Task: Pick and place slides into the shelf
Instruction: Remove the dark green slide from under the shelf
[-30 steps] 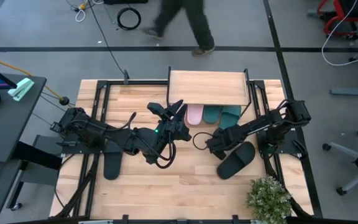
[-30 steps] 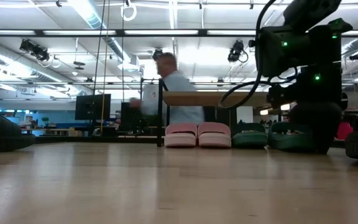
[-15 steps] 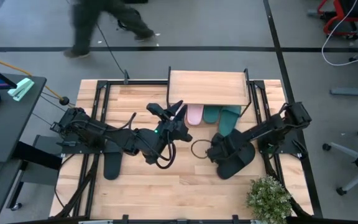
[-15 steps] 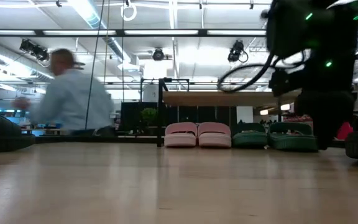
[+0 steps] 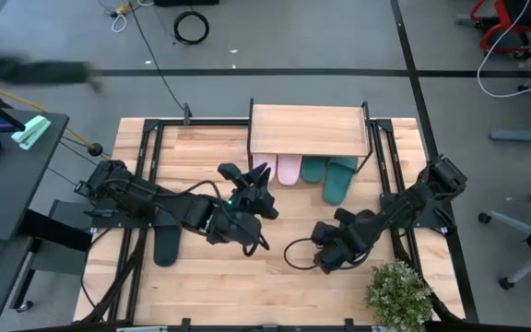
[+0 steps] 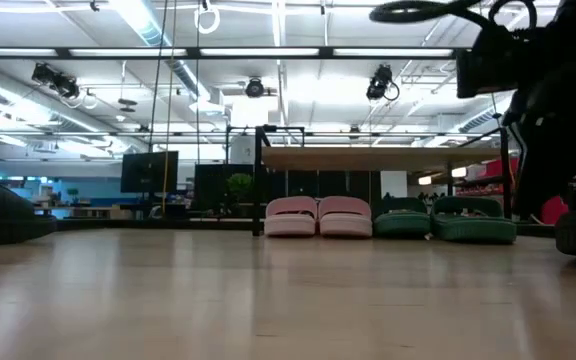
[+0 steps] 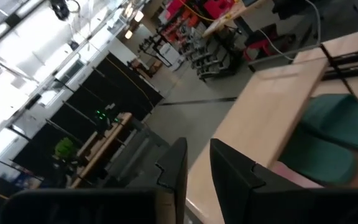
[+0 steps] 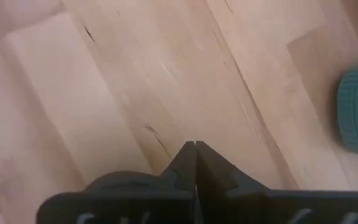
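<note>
Right hand (image 5: 325, 261), fingers pressed together on nothing, hangs over the tabletop (image 5: 275, 286) near a black slide (image 5: 369, 232). Left hand (image 5: 264, 172), narrowly parted, points toward the shelf (image 5: 308, 129), where pink slides (image 6: 318, 216) and teal slides (image 6: 444, 219) sit underneath.

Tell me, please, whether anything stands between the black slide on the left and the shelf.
Yes: the left arm lies stretched across the table between the black slide and the shelf. Pink slides and teal slides already sit in the row under its top.
</note>
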`<state>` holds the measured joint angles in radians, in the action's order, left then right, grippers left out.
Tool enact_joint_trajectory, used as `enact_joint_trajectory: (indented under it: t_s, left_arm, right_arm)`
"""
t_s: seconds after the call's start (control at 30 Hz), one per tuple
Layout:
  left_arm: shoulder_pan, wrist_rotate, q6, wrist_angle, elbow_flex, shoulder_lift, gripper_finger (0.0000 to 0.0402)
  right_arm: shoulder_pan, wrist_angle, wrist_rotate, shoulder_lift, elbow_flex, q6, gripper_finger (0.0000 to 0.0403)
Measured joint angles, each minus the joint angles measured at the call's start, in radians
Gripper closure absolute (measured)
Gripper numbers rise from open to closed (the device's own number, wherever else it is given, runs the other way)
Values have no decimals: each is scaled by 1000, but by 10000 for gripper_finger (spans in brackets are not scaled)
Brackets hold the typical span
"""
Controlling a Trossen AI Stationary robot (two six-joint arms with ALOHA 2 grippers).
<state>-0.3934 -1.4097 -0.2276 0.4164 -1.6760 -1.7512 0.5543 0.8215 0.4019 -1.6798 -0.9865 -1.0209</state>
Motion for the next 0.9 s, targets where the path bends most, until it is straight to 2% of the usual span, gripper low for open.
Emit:
enact_joint_trajectory:
  t_s: [0.1, 0.23, 0.4, 0.63, 0.9]
  left_arm:
    - [-22, 24, 125, 109, 0, 0, 328]
    - [-48, 144, 239, 165, 0, 0, 323]
    - [-66, 285, 275, 165, 0, 0, 326]
    - [-71, 289, 269, 166, 0, 0, 336]
    - [-63, 289, 269, 261, 0, 0, 336]
  right_arm:
    - [1, 0, 0, 0, -16, 1, 393]
    - [-6, 0, 0, 0, -35, 4, 392]
    - [-50, -7, 13, 1, -44, 128, 391]
    - [-87, -6, -9, 1, -44, 152, 387]
    - [-89, 82, -43, 1, -44, 135, 337]
